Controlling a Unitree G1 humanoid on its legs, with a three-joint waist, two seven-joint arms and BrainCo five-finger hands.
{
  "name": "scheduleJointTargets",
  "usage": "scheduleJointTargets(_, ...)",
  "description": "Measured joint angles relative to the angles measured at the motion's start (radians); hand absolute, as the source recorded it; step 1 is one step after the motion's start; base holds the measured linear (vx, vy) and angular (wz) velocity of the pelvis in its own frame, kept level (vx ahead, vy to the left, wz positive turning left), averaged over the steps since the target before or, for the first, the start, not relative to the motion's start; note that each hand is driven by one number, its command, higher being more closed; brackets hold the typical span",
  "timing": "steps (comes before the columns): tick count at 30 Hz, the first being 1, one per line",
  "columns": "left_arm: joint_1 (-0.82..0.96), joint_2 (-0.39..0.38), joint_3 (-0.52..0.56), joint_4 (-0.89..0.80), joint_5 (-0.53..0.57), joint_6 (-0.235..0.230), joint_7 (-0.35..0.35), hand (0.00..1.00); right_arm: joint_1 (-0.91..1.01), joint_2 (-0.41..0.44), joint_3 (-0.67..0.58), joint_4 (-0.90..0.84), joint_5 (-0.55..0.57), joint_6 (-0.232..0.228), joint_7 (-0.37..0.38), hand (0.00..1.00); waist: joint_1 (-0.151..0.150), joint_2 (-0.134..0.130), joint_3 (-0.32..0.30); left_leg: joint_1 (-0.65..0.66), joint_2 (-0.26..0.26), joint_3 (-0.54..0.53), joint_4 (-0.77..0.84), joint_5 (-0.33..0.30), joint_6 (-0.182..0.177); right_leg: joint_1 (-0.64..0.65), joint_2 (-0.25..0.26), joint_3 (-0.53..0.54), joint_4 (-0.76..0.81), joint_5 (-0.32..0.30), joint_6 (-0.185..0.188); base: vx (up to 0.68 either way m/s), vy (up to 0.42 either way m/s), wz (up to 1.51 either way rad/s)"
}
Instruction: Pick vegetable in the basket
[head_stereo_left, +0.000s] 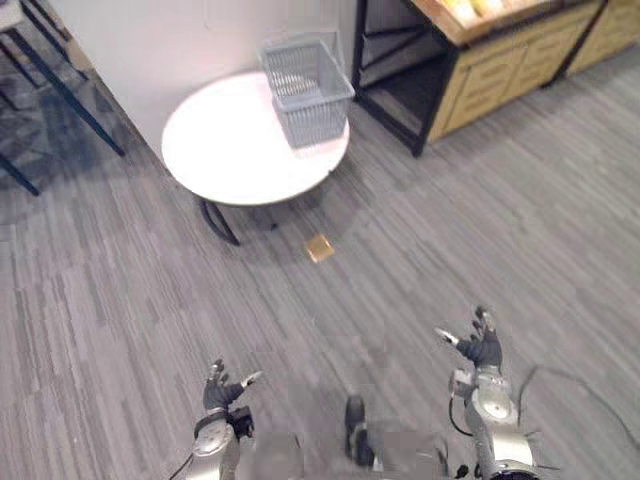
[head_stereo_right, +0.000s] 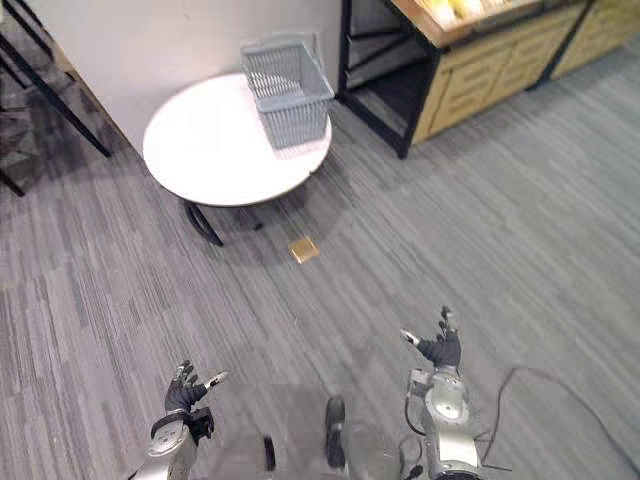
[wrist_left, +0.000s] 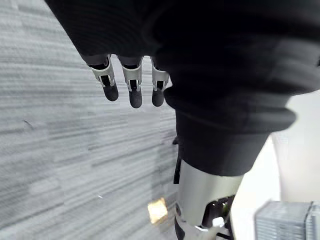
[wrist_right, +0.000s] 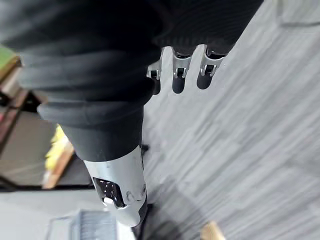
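Note:
A grey mesh basket (head_stereo_left: 306, 90) stands on the right part of a round white table (head_stereo_left: 230, 150) ahead of me, and I see nothing inside it. Yellow produce (head_stereo_left: 478, 8) lies on a wooden shelf at the top right. My left hand (head_stereo_left: 222, 392) hangs low at the lower left, fingers relaxed and holding nothing. My right hand (head_stereo_left: 478, 347) is at the lower right, fingers spread and empty. Both hands are far from the table, over grey floor. The left wrist view shows the basket (wrist_left: 287, 220) and straight fingers (wrist_left: 132, 85).
A small tan square (head_stereo_left: 320, 247) lies on the floor just in front of the table. A black-framed wooden shelf unit (head_stereo_left: 470, 70) stands to the right of the table. Dark metal legs (head_stereo_left: 60, 85) of other furniture stand at the left. A white wall lies behind the table.

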Motion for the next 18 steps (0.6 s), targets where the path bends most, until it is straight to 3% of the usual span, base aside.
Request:
scheduleJointTargets(1,0.008,-0.003,0.001,0.0,0.002,0.001,0.0,0.0,0.001,0.0,0.002,0.0,0.0,0.001,-0.001,0.0,0.008,-0.001,-0.001,-0.007,-0.02,-0.006,-0.1,0.007,-0.008,0.019,-0.003,0.007,0.0,-0.018,0.003,0.58,0.09,-0.15)
scheduleJointTargets(3,0.027,-0.012,0.004,-0.003,0.012,0.002,0.005,0.0,-0.004,-0.004,0.02,-0.017,0.0,0.001,-0.007,0.0,0.027,0.002,-0.006,-0.014,-0.071,-0.034,-0.402,0.07,-0.064,0.071,-0.022,0.037,0.021,-0.099,0.027,0.63,0.164,-0.31)
scheduleJointTargets(4,0.029,-0.013,0.007,-0.004,0.012,0.003,0.005,0.0,-0.005,-0.006,0.021,-0.024,-0.001,0.001,-0.008,0.0,0.034,-0.001,-0.006,-0.017,-0.076,-0.033,-0.439,0.084,-0.069,0.084,-0.034,0.045,0.031,-0.123,0.039,0.66,0.215,-0.45)
scheduleJointTargets(5,0.03,-0.01,0.005,-0.004,0.012,0.003,0.006,0.0,-0.011,-0.002,0.037,-0.025,-0.004,0.002,-0.009,0.0,0.046,-0.025,-0.014,-0.01,-0.096,-0.018,-0.434,0.171,-0.044,0.107,-0.068,0.068,0.05,-0.171,0.068,0.73,0.243,-0.41)
scheduleJointTargets(6,0.037,-0.013,0.004,-0.009,0.012,0.003,0.005,0.0,-0.014,0.001,0.045,-0.028,-0.012,0.002,-0.009,0.0,0.059,-0.045,-0.031,-0.001,-0.123,-0.003,-0.403,0.259,0.058,0.119,-0.112,0.078,0.077,-0.2,0.118,0.77,0.259,-0.4)
scheduleJointTargets(7,0.033,-0.012,0.002,-0.013,0.012,0.002,0.005,0.0,-0.019,0.005,0.048,-0.027,-0.017,0.003,-0.009,0.0,0.062,-0.057,-0.035,-0.01,-0.131,0.011,-0.358,0.237,0.104,0.118,-0.132,0.088,0.104,-0.21,0.136,0.94,0.316,-0.25)
scheduleJointTargets(8,0.028,-0.011,0.002,-0.016,0.013,0.002,0.005,0.0,-0.029,0.009,0.06,-0.029,-0.03,0.004,-0.007,0.0,0.064,-0.077,-0.04,-0.011,-0.144,0.028,-0.263,0.157,0.121,0.101,-0.172,0.104,0.204,-0.215,0.149,0.62,0.212,-0.17)
scheduleJointTargets(9,0.028,-0.008,0.001,-0.015,0.016,0.002,0.005,0.0,-0.036,0.012,0.067,-0.029,-0.041,0.004,-0.006,0.0,0.063,-0.084,-0.044,0.0,-0.157,0.03,-0.239,0.122,0.125,0.084,-0.188,0.114,0.28,-0.21,0.156,0.87,0.313,-0.13)
scheduleJointTargets(10,0.025,0.005,-0.006,-0.007,0.025,0.002,0.004,0.0,-0.057,0.022,0.075,-0.028,-0.059,0.004,-0.003,0.0,0.059,-0.093,-0.045,0.058,-0.188,0.034,-0.243,0.071,0.134,0.019,-0.22,0.116,0.495,-0.169,0.207,0.67,0.252,-0.09)
scheduleJointTargets(11,0.025,0.019,-0.008,-0.001,0.03,0.003,0.005,0.0,-0.078,0.021,0.096,-0.025,-0.082,0.004,-0.001,0.0,0.052,-0.093,-0.045,0.134,-0.207,0.033,-0.269,0.023,0.136,-0.067,-0.26,0.11,0.737,-0.092,0.214,0.79,0.287,-0.11)
scheduleJointTargets(12,0.024,0.028,-0.009,0.004,0.03,0.003,0.006,0.0,-0.088,0.02,0.111,-0.023,-0.09,0.004,-0.001,0.0,0.047,-0.093,-0.045,0.174,-0.215,0.033,-0.279,0.006,0.138,-0.105,-0.277,0.097,0.834,-0.093,0.201,0.48,0.153,-0.13)
scheduleJointTargets(13,0.028,0.042,-0.014,0.004,0.03,0.003,0.009,0.0,-0.104,0.019,0.143,-0.023,-0.106,0.004,0.0,0.0,0.039,-0.089,-0.044,0.26,-0.219,0.029,-0.309,-0.025,0.134,-0.168,-0.3,0.058,0.96,-0.121,0.149,0.53,0.111,-0.17)
scheduleJointTargets(14,0.034,0.059,-0.015,0.005,0.03,0.002,0.012,0.0,-0.12,0.021,0.179,-0.025,-0.122,0.001,0.0,0.0,0.033,-0.087,-0.043,0.341,-0.216,0.019,-0.351,-0.055,0.136,-0.231,-0.299,0.027,1.012,-0.148,0.103,0.5,0.082,-0.13)
scheduleJointTargets(15,0.036,0.068,-0.016,0.006,0.03,0.002,0.011,0.0,-0.125,0.022,0.195,-0.026,-0.129,-0.001,0.0,0.0,0.03,-0.086,-0.042,0.376,-0.215,0.012,-0.373,-0.065,0.135,-0.263,-0.295,0.016,1.013,-0.157,0.09,0.58,0.059,0.08)
scheduleJointTargets(16,0.036,0.086,-0.017,0.013,0.03,0.001,0.011,0.0,-0.137,0.021,0.218,-0.026,-0.156,-0.003,0.0,0.0,0.008,-0.081,-0.039,0.437,-0.209,-0.005,-0.413,-0.074,0.123,-0.33,-0.278,-0.009,0.97,-0.164,0.088,0.46,-0.012,0.32)
scheduleJointTargets(18,0.03,0.104,-0.026,0.028,0.03,0.001,0.011,0.0,-0.156,0.013,0.226,-0.028,-0.202,-0.003,-0.001,0.0,-0.007,-0.082,-0.039,0.507,-0.194,-0.028,-0.454,-0.082,0.095,-0.415,-0.241,-0.042,0.816,-0.166,0.094,0.47,-0.035,0.44)
